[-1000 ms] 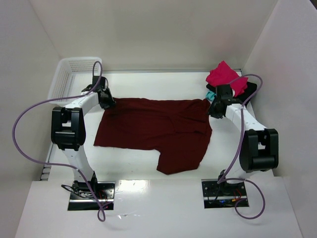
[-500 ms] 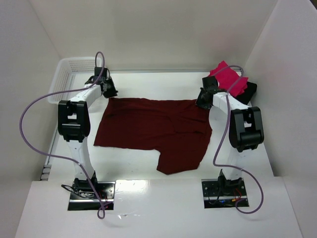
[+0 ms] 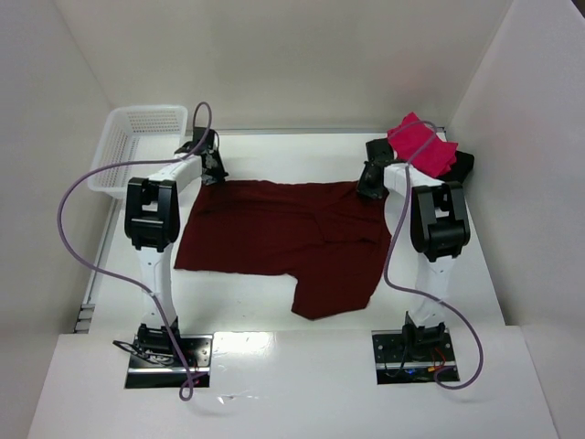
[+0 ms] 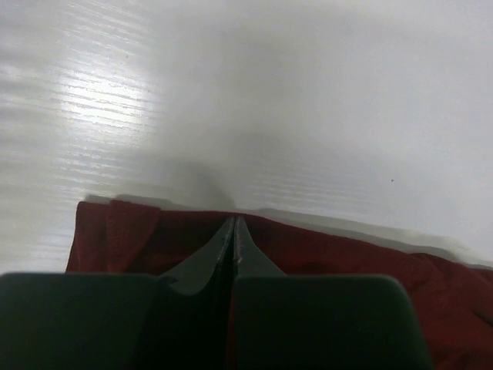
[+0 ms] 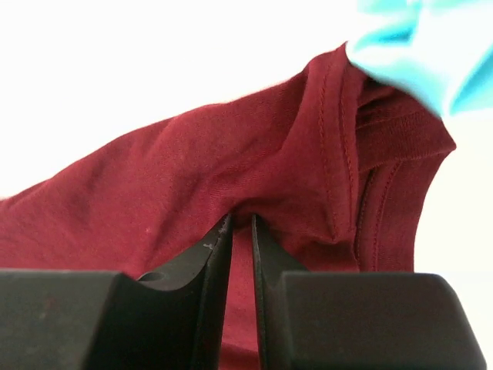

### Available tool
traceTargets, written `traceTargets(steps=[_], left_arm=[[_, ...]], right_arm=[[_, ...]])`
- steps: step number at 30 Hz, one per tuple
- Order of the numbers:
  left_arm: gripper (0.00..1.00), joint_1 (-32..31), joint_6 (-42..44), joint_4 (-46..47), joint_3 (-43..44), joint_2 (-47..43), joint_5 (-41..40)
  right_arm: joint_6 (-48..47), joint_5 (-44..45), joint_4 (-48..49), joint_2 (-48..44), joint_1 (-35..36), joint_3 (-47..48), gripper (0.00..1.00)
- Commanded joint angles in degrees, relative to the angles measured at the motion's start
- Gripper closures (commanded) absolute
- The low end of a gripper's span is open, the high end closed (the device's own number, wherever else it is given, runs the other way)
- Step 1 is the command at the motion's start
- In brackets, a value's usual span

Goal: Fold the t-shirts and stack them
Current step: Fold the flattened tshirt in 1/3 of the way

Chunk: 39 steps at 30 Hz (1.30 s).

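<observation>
The left hand (image 4: 233,229) is clenched on the maroon t-shirt (image 3: 283,238) at its far edge, and the right hand (image 5: 240,225) only presses near its other far corner. Once both hold it, they should lift together, keeping that edge taut.

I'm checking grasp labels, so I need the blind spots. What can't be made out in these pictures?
- Left wrist view: whether the left tool, shut, truly pinches the maroon t-shirt; its own body hides the contact.
- Right wrist view: the teal cloth is cut off by the frame's corner and overexposed.
- Top view: what lies under the pink-red t-shirt; that shirt and the right arm cover it.
</observation>
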Motion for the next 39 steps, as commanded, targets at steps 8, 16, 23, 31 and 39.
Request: traceTargets(steps=[8, 16, 23, 31, 39], left_arm=[[0.97, 0.35, 0.22, -11.07, 12.26, 7.42, -5.50], [0.95, 0.80, 1.08, -11.60, 17.99, 9.95, -5.50], [0.82, 0.80, 2.99, -11.60, 20.22, 4.43, -5.50], [0.30, -1.47, 6.72, -9.23, 12.16, -12.06, -1.54], [0.14, -3.15, 0.47, -3.82, -15.56, -35.45, -1.88]], right_arm=[[-2.37, 1.59, -2.98, 10.17, 0.77, 12.94, 0.77], [-5.03, 1.59, -6.41, 17.36, 0.78, 25.39, 0.77], [-7.20, 0.19, -8.40, 14.72, 0.78, 32.40, 0.64], [-6.19, 0.27, -4.50, -9.99, 0.78, 16.85, 0.00], [5.61, -2.05, -2.05, -31.03, 0.78, -17.42, 0.00]])
